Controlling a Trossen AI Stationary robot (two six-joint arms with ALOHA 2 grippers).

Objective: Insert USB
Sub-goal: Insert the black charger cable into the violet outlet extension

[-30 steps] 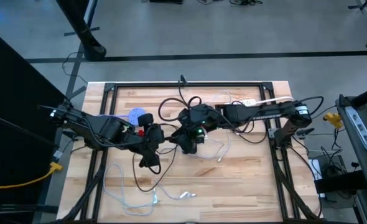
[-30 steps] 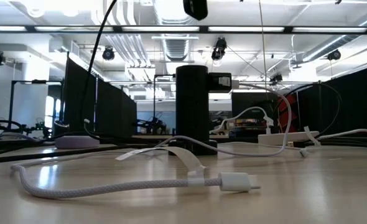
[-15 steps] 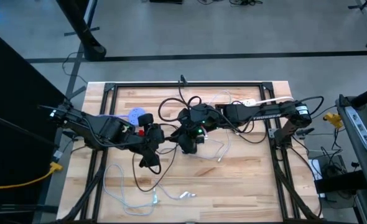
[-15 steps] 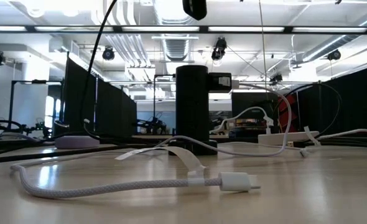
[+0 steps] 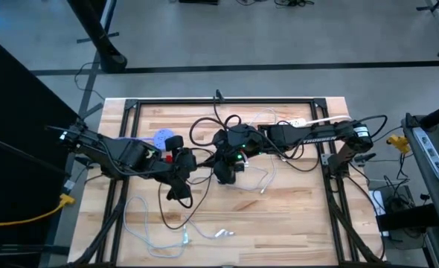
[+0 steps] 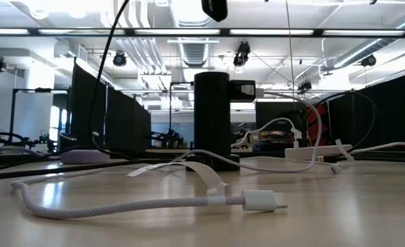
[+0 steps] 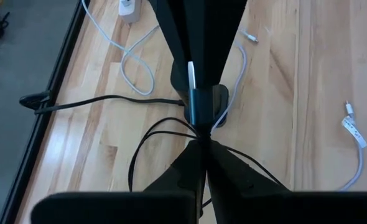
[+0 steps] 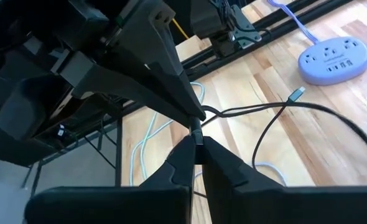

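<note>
— Counting from where I stand: two dark arms meeting over the middle of the pale wooden table (image 5: 294,216), one round lilac power strip (image 8: 330,59), one black upright cylinder (image 6: 213,120) near the centre, and several cables, black and white ones both.

— How many white ones?

— At least two. A woven, rope-like white cable (image 6: 120,204) with a smooth plastic plug (image 6: 261,201) lies loose at the near edge, and a thinner pale cable (image 5: 156,237) coils near the left front corner. The table is planked and light-grained, inside a black metal frame (image 5: 219,102).

— And the claws?

— The left gripper (image 7: 198,138) is pinched right together. Its fingertips come to a point on a thin black cable (image 7: 152,127), just behind a small black plug (image 7: 199,106) with a pale face. Whether it truly clamps the cable, I cannot tell.

— The right one?

— The right gripper (image 8: 196,140) has its fingers drawn completely together too, tips meeting at a small dark connector piece right against the other arm's fingers. A black cable with a USB plug (image 8: 294,94) on its free end loops away across the wood, well short of the lilac strip.

— So the plug isn't in?

— Not yet; it lies bare on the planks.
</note>
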